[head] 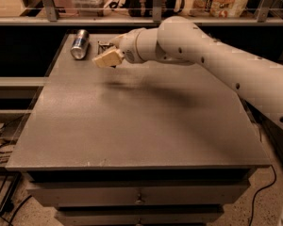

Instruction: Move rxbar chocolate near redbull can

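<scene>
Camera view: jaws nr redbull can (79,44), above tbl (132,131)

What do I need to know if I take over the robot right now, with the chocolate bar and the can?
Gripper: hangs over the far left part of the table, just right of the redbull can. It seems to grip the chocolate bar.
Redbull can: near the table's far left corner, seemingly lying on its side.
Rxbar chocolate: probably the small dark thing just behind the gripper, close to the can. It seems to be held, not lying on the table.
Done: the bar looks close to the can.
Left: lower the bar to the table beside the can, let go, then pull the arm back.
</scene>
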Available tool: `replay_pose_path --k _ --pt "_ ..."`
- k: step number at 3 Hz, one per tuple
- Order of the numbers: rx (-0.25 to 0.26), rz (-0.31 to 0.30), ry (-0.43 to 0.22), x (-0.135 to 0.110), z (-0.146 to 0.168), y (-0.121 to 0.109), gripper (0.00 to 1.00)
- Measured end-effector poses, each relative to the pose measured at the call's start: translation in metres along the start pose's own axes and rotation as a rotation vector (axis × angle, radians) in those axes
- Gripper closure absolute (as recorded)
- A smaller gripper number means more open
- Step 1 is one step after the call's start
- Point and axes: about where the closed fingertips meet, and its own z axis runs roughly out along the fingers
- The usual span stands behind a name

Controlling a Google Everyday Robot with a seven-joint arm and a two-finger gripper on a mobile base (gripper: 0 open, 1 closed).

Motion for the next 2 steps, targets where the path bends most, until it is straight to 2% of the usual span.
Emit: replay_pose_path --k 1,2 --pt "0.012 0.015 -0.031 -0.001 0.027 -0.015 1.0" --pt "0.001 0.011 -0.008 -0.003 0.055 -0.025 0.83"
